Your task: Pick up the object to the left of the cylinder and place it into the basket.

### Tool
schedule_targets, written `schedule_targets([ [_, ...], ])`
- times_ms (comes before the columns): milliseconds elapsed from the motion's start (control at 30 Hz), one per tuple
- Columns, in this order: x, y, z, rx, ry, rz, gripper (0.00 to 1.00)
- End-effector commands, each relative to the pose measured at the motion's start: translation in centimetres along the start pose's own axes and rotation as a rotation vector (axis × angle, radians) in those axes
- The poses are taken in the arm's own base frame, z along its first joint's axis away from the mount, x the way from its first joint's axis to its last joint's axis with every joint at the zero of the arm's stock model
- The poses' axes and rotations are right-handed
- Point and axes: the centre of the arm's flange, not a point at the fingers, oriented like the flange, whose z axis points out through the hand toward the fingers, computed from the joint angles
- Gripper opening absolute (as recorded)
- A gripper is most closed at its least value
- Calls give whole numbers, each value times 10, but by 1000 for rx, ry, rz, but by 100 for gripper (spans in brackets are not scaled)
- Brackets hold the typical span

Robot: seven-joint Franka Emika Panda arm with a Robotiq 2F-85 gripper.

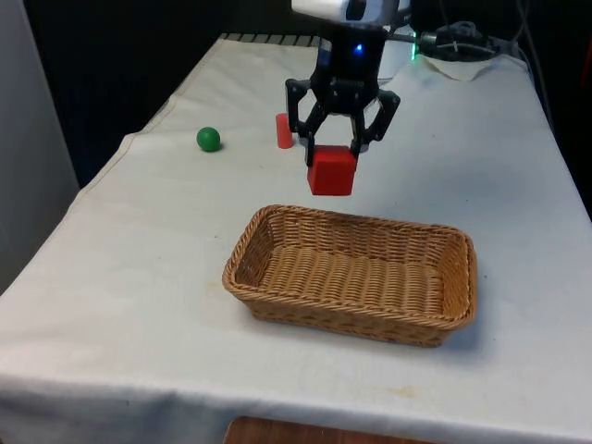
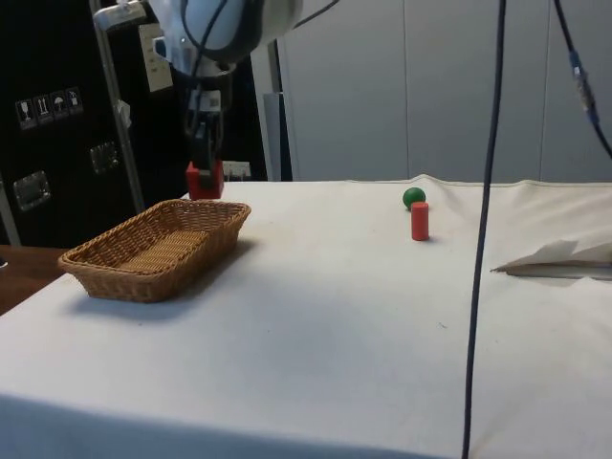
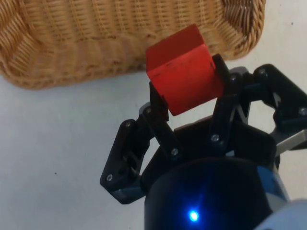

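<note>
Gripper point(image 1: 332, 153) jaws clamped on red cube point(image 1: 331, 171), seemingly just short of basket point(image 1: 277, 222) rim.

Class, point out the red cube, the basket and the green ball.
red cube point(image 1: 331, 172), front view, its front face.
basket point(image 1: 277, 308), front view, near wall.
green ball point(image 1: 209, 139), front view, its middle.
</note>
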Motion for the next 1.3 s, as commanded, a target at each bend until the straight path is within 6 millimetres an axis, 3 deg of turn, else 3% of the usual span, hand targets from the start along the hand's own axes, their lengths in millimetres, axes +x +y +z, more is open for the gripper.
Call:
schedule_targets([
  [0, 3, 0, 1, -2, 0, 0, 3],
  [367, 38, 3, 8, -2, 7, 6, 3],
  [500, 48, 3, 22, -4, 9, 10, 3],
  [1067, 55, -9, 84, 16, -4, 28, 3],
  [1267, 57, -11, 95, 27, -4, 32, 3],
])
